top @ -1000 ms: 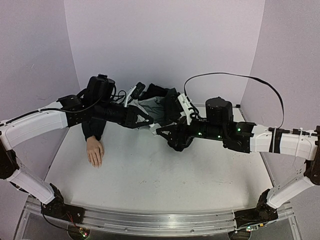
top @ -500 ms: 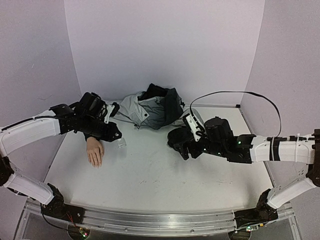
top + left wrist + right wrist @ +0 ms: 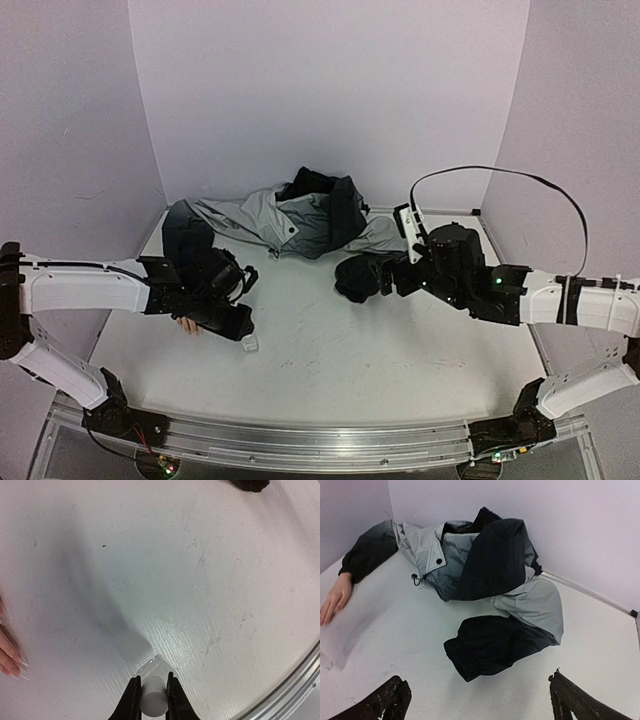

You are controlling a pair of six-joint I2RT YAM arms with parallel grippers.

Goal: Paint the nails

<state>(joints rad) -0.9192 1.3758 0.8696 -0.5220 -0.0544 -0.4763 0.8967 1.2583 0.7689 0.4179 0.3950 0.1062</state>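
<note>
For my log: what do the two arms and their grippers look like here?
Both have white link shells and black joints. The right arm shows small green lights and a black cable looping over it. The left arm shows no green lights, and its cable runs close along it. The left gripper has slim black fingers; the right gripper has black fingers with brownish smears.

left gripper [image 3: 240,330] low over the near-left of the table [image 3: 400,350], small clear bottle [image 3: 250,344] right at its tip. left arm [image 3: 90,288] covers most of the mannequin hand [image 3: 188,325]; only a sliver shows. jacket [image 3: 290,218] heaped by the back wall. right gripper [image 3: 385,280] just beside its black cuff [image 3: 352,280].
</note>
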